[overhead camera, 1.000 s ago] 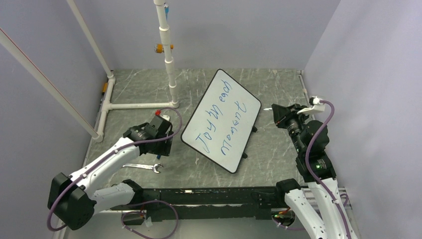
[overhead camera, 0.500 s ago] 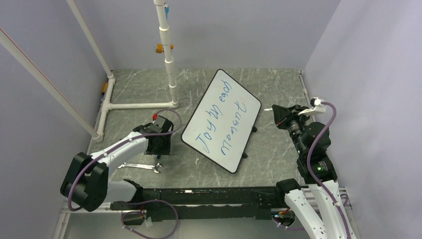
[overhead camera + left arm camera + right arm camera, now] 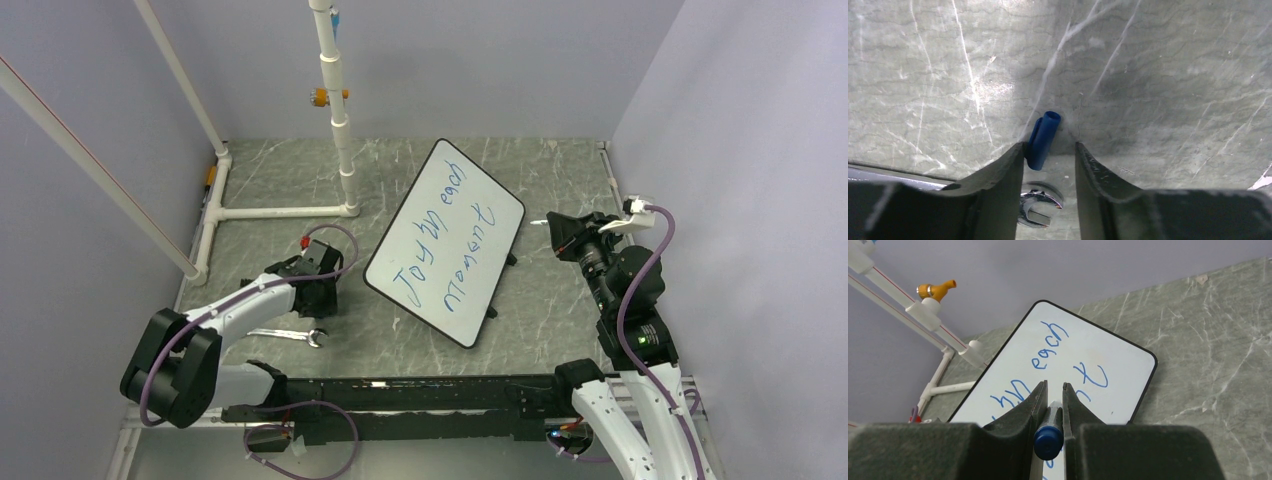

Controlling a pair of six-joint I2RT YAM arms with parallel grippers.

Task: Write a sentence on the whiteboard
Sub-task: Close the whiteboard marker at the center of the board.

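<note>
The whiteboard (image 3: 472, 308) lies tilted at mid-table, with the sentence (image 3: 432, 240) in blue, "Joy in each" over "moment". To its right my right gripper (image 3: 552, 222) hovers above the table, shut on a marker (image 3: 1049, 440) with a blue end; the whiteboard (image 3: 1128, 360) and the sentence (image 3: 1048, 345) lie beyond its fingertips (image 3: 1054, 385). Left of the board my left gripper (image 3: 322, 300) is down at the table. Its jaws (image 3: 1049, 145) straddle a blue marker cap (image 3: 1043, 140) that touches the left finger, with a gap to the right finger.
A chrome wrench (image 3: 285, 334) lies just near of the left gripper, its open end (image 3: 1040, 205) showing between the fingers. A white pipe frame (image 3: 340, 120) with an orange valve (image 3: 320, 97) stands at the back left. Grey walls close in both sides.
The left arm has lowered and drawn back toward the wrench, and its jaws have narrowed around the blue cap. The right arm and the whiteboard have stayed put.
</note>
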